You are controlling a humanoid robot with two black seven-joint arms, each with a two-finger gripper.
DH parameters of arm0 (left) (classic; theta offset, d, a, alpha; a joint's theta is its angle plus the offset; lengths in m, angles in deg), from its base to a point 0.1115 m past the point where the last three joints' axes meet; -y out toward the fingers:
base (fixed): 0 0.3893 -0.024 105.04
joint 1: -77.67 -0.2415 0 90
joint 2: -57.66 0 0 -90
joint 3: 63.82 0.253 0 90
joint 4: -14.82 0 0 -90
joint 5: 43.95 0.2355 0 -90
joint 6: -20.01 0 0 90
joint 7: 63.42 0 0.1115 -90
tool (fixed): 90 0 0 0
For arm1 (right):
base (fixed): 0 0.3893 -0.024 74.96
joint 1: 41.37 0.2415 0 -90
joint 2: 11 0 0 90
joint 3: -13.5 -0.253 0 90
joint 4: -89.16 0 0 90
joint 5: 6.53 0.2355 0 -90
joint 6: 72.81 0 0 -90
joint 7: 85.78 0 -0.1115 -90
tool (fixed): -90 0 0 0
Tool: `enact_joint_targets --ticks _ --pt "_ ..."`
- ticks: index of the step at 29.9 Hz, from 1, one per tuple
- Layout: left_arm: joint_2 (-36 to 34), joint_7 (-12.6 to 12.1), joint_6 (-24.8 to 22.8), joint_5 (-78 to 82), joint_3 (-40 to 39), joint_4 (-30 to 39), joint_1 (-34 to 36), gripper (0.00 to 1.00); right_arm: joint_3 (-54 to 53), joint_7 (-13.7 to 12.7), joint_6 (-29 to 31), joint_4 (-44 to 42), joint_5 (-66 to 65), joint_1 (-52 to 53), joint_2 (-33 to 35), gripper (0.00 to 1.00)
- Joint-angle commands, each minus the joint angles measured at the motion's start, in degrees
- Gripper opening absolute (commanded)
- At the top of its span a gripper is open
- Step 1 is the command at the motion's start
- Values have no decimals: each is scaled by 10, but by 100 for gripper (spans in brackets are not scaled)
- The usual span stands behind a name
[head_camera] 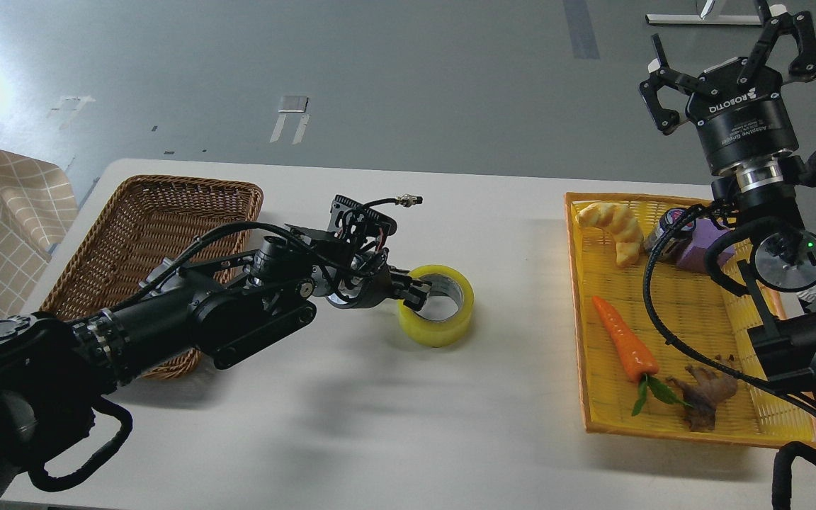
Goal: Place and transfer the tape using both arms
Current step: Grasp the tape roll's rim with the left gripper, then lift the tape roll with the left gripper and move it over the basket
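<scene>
Clearly visible from the head view, the tape (438, 314) is a wide roll of glossy, translucent yellow film wound on a pale grey inner core, lying flat with its round hole facing up. It sits on the smooth white surface (351, 425), right at the tips of the left gripper (414, 292). Its fingers (418, 288) reach over the roll's near rim, one tip dipping into the hole and against the wall of the roll; whether they actually pinch it I cannot tell.

Behind the left arm, away from those fingers, stands a brown woven wicker basket (139, 234), rectangular with rounded corners.

The right gripper (730, 71) hangs high, well apart from the tape, its black jointed fingers (801, 46) spread wide and holding nothing; its matte cylindrical body carries white ROBOTIQ lettering.

Below those spread fingers lies a yellow ribbed plastic tray (663, 425). It holds a pale, ridged croissant (613, 227), a smooth orange carrot (624, 343) with green leaves, a knobbly brown root-like piece (705, 397), a purple block (705, 251) and a small dark-lidded jar (666, 230).
</scene>
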Motion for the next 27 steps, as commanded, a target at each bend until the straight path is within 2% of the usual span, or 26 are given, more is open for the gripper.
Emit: enact_joint_targets --ticks 1,8,12,17,22,25,27 --pt "-6 19 0 1 -1 0 2 0 1 0 0 0 0 0 -3 100" --pt "-35 23 0 -10 -9 2 39 0 -2 0 0 1 0 0 -7 100" --pt "-64 36 0 -51 -6 4 88 0 -3 0 0 1 0 2 -7 100" --pt "-134 41 0 -76 -4 14 125 0 -3 0 0 1 0 5 -7 100" --pt "-201 63 0 -78 -5 16 134 0 -2 0 0 1 0 4 -6 100" --pt "-260 87 0 -77 -4 16 135 0 -2 -1 0 1 0 5 -6 100" --pt "-276 91 0 -77 -4 16 135 0 -2 -1 0 0 0 5 -6 100"
